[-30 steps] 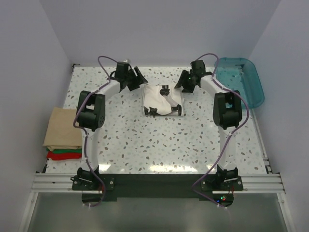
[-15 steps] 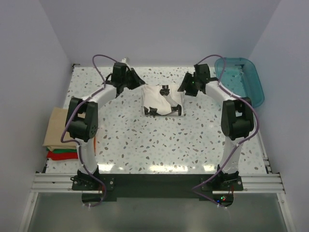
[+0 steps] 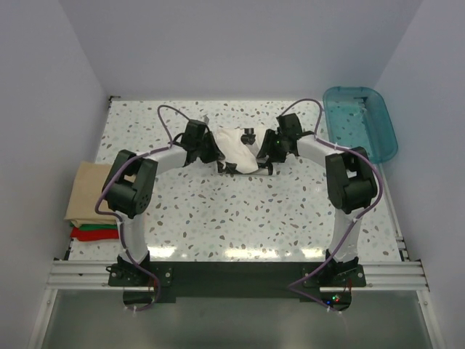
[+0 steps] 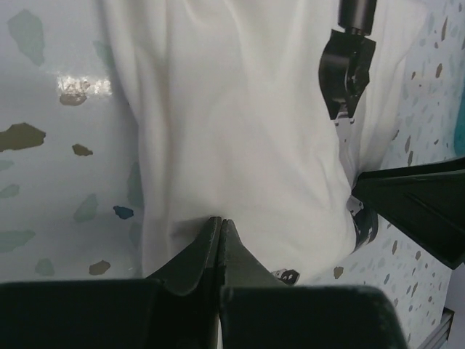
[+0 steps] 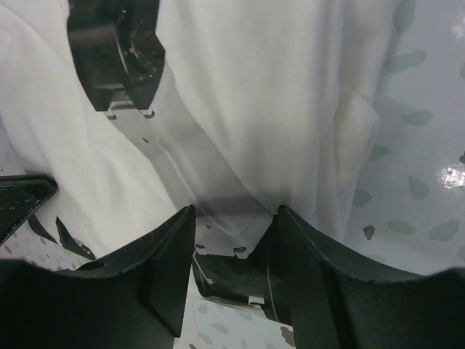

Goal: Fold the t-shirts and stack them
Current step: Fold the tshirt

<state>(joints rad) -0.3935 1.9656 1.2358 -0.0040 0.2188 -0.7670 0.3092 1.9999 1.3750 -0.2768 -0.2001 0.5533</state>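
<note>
White t-shirt (image 3: pixel 237 143) at table (image 3: pixel 240 211) centre, left gripper (image 4: pixel 220 227) pinching its edge

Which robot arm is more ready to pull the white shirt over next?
Left, probably. The left gripper is shut on the white t-shirt near its edge, puckering the cloth. The right gripper hangs open over the shirt, gripping nothing.

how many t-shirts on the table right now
4. The white t-shirt lies mid-way across the table; stacked at its left edge are the tan t-shirt on top, the green t-shirt under it and the red t-shirt lowest. Others may hide in that stack.
</note>
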